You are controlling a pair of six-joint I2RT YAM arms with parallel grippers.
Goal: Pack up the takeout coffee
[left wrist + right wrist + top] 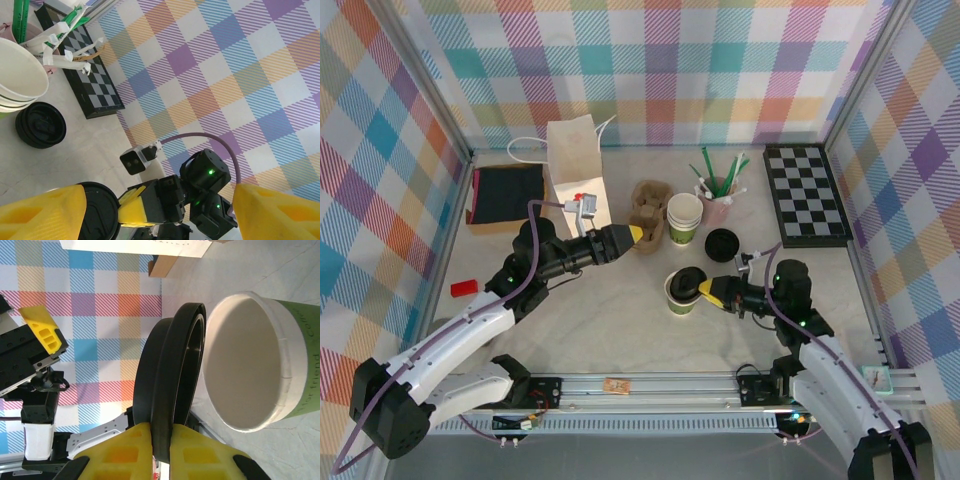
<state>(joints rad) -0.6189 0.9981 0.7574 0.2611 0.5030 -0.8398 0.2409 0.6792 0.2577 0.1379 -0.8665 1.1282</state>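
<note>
Yellow-tipped and spread wide with nothing between its jaws, the left gripper (628, 234) hangs in the overhead view just short of a brown moulded-pulp cup carrier (647, 214). A stack of white-and-green paper cups (684, 219) stands just past that. The right gripper (708, 291) pinches a round black plastic lid (688, 284) over the small green takeout coffee cup (676, 300), which sits directly ahead of its fingertips (a second, loose black lid (722, 243) lies nearby, to its right).

From the left wrist, the left gripper (160, 215) shows its two yellow fingers (45, 212) far apart and empty. Ahead of them is the clamped lid (97, 205), and further off a black-and-white chequered board (95, 75).

From the right wrist, the right gripper (160, 432) is closed on the lid's edge. The lid (170, 365) stands nearly on edge beside the cup's open white mouth (245, 360); I cannot tell whether they touch. Dark lettering runs along the green wall (306, 355): "friend" is legible, the rest is cut off.
</note>
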